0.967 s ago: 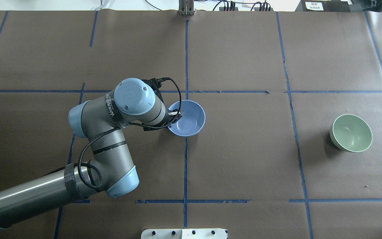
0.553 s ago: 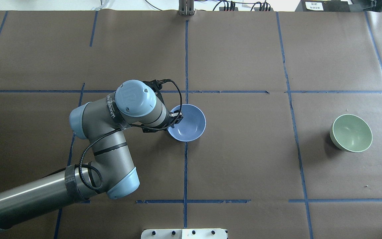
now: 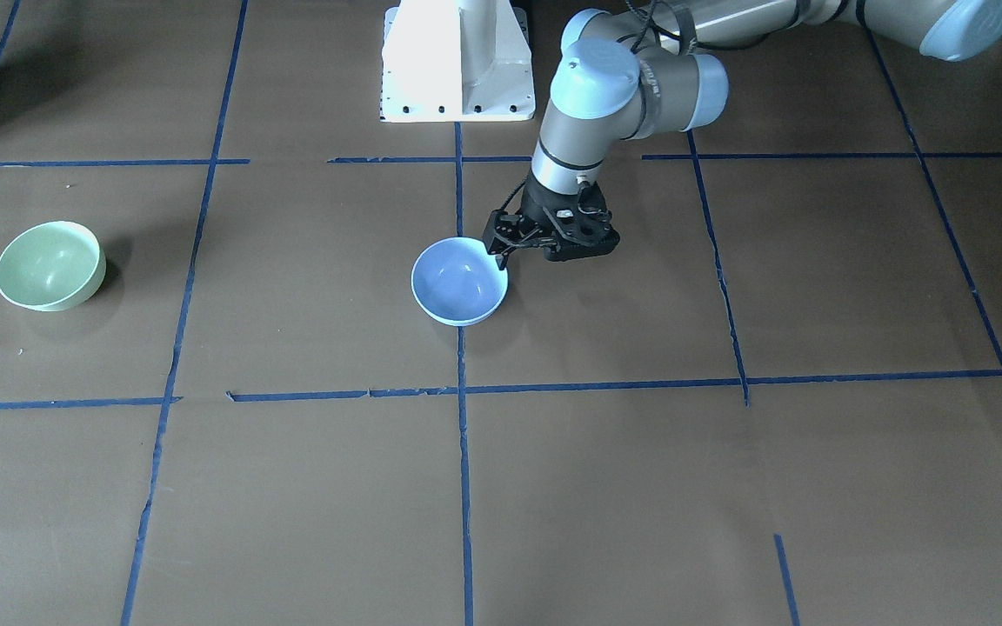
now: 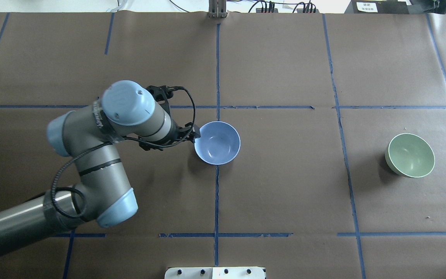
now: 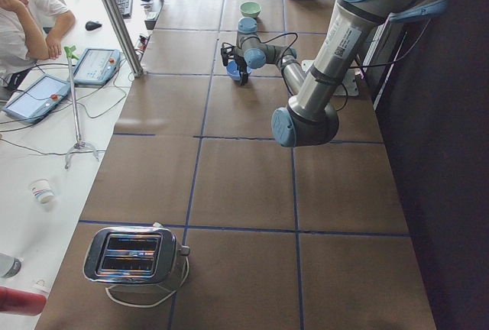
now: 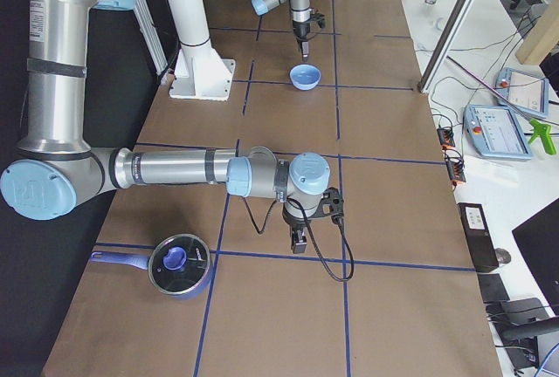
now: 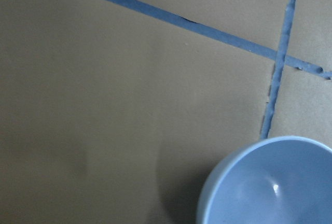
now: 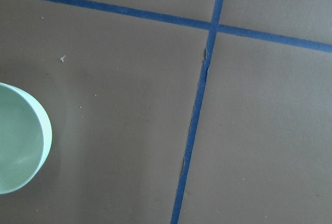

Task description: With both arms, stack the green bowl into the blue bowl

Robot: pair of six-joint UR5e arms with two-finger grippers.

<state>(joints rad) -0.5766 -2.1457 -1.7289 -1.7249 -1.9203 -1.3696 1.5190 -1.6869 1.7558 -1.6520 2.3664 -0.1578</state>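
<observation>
though beside the blue bowl (image 4: pixel 217 142), left hand (image 4: pixel 194 134) now off its rim

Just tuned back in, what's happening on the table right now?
The left end effector is open just beside the blue bowl, at its rim, holding nothing; the bowl stands on the table near the centre tape line. The green bowl sits alone far over on the robot's right, nothing touching it. The right end effector shows only in the right side view, and it is open. No stacking yet.
</observation>
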